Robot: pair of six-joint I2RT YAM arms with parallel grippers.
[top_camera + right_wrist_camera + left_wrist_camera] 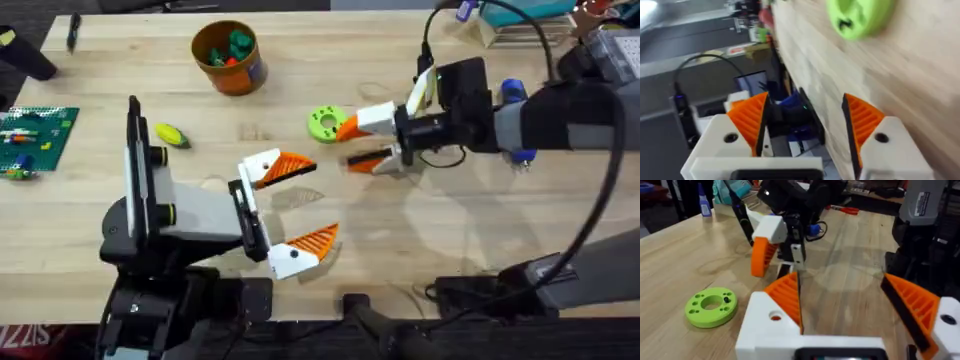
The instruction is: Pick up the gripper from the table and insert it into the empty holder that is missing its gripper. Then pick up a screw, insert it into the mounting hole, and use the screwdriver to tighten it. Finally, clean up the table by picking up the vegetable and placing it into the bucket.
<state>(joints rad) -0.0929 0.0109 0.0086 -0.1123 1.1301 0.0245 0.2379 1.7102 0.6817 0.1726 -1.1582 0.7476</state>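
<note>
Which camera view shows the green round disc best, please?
The left wrist view: the green disc lies whole on the table, its holes plain. The overhead view shows it smaller, beside the right gripper. The right wrist view shows it blurred and cut by the frame's edge.

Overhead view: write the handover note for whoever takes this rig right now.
Left gripper: open, empty, above the table near its front.
Right gripper: open, empty, beside the green disc.
All four fingers carry orange pads; no bare holder seen.
Vegetable: on the table, not in the bucket.
Screwdriver: probably the blue thing behind the right arm.
Left: vegetable into bucket. Screw state: cannot tell.
</note>
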